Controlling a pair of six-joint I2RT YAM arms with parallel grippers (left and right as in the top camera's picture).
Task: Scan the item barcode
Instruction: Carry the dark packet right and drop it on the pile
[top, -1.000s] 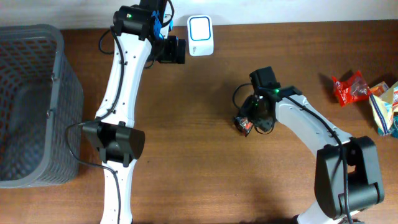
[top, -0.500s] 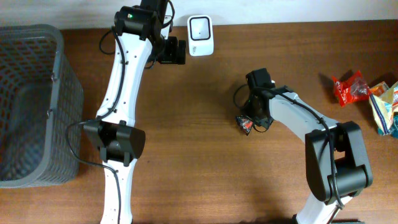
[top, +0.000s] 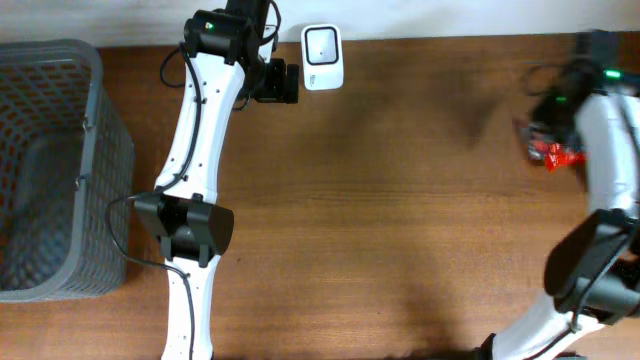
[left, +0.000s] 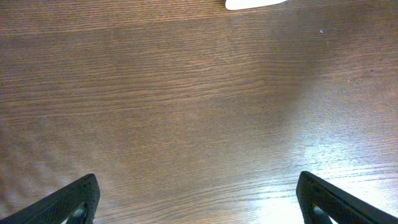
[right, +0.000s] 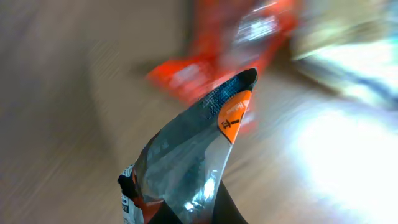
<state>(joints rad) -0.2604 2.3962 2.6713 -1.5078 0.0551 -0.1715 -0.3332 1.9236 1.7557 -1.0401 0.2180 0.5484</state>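
Observation:
My right gripper (right: 194, 214) is shut on the item, a small silver, black and orange snack packet (right: 186, 155) that sticks up from the jaws in the right wrist view, which is smeared by motion. From overhead this gripper (top: 543, 112) hangs at the far right of the table, just above a red packet (top: 560, 154). The white barcode scanner (top: 323, 57) stands at the back edge, and only its rim (left: 255, 4) shows in the left wrist view. My left gripper (top: 286, 82) hovers just left of the scanner, its jaws (left: 199, 205) wide open over bare wood.
A grey mesh basket (top: 95, 120) fills the left side of the table. A blurred red packet (right: 242, 37) lies beyond the held item. The left arm's base (top: 185, 228) stands left of centre.
The right gripper closed on the small packet near the table's middle, lifted it and swung fast to the far right. The left arm stayed beside the scanner.

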